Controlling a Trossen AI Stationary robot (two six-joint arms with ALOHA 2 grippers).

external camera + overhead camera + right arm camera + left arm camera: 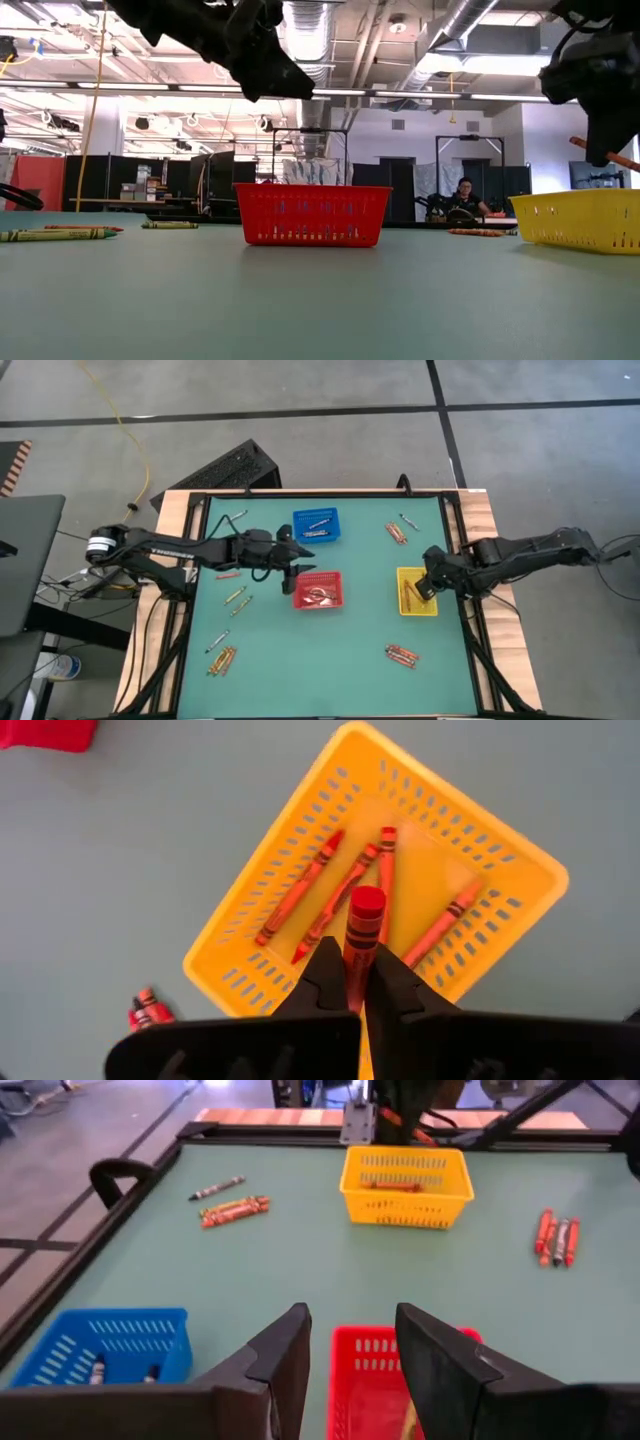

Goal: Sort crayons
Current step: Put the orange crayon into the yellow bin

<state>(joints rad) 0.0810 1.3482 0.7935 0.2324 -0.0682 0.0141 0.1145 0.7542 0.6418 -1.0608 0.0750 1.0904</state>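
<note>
My right gripper (357, 982) hangs over the yellow basket (416, 591) and is shut on a red-orange crayon (365, 925). Several red-orange crayons (330, 895) lie on that basket's floor. My left gripper (350, 1350) is open and empty above the red basket (318, 590), at its far left corner. The red basket holds a few crayons. The blue basket (316, 525) holds a few dark crayons (97, 1370). Loose crayons lie flat on the green table in groups at the far right (397, 532), near right (402, 654), near left (222, 660) and left (237, 596). My right gripper pinches the crayon's shaft (357, 960) between its two fingers. The crayon runs across the fingers and sticks out on both sides of them, its flat end (367, 900) toward the wrist camera. The fingers come from above, over the yellow basket. The crayon is lifted clear of the basket.
A raised dark frame (455, 560) runs round the green table. A single crayon (233, 520) lies at the far left and another (406, 519) at the far right. A person (462, 195) sits far off in the room behind the table.
</note>
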